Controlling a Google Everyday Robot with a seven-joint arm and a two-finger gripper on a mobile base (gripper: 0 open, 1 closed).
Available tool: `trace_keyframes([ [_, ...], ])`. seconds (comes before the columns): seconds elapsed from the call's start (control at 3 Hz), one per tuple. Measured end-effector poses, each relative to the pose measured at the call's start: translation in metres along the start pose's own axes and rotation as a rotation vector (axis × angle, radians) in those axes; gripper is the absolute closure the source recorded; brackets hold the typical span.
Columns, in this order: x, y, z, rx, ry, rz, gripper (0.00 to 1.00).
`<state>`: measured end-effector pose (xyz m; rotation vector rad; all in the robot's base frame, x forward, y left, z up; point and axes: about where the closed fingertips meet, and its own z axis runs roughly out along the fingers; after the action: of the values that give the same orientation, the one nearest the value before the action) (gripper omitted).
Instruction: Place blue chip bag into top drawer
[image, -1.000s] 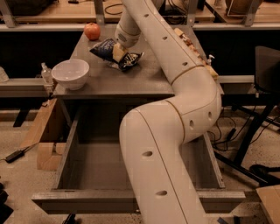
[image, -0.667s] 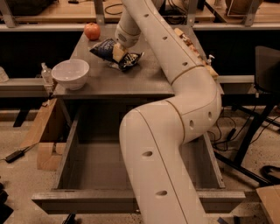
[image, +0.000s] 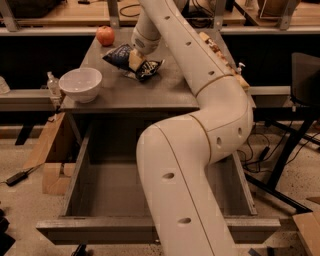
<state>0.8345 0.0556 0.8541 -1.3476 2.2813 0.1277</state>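
Note:
The blue chip bag (image: 120, 56) lies crumpled on the grey counter top (image: 165, 92), near its back middle. My gripper (image: 135, 60) reaches down from above and sits right on the middle of the bag. The top drawer (image: 100, 229) is pulled wide open below the counter, a deep grey box; what shows of its inside is bare. My large white arm crosses in front of the drawer's right half and hides it.
A white bowl (image: 80, 83) stands at the counter's front left and a red apple (image: 105, 35) at its back left. A tan snack bag (image: 214, 46) peeks out right of my arm. Wooden boards (image: 47, 162) lie left of the drawer; a dark chair (image: 305, 85) stands right.

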Motion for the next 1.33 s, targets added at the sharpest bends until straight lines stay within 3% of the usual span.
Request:
trace_keyframes([
  [1.33, 0.0, 0.0, 0.0, 0.0, 0.0, 0.0, 1.0],
])
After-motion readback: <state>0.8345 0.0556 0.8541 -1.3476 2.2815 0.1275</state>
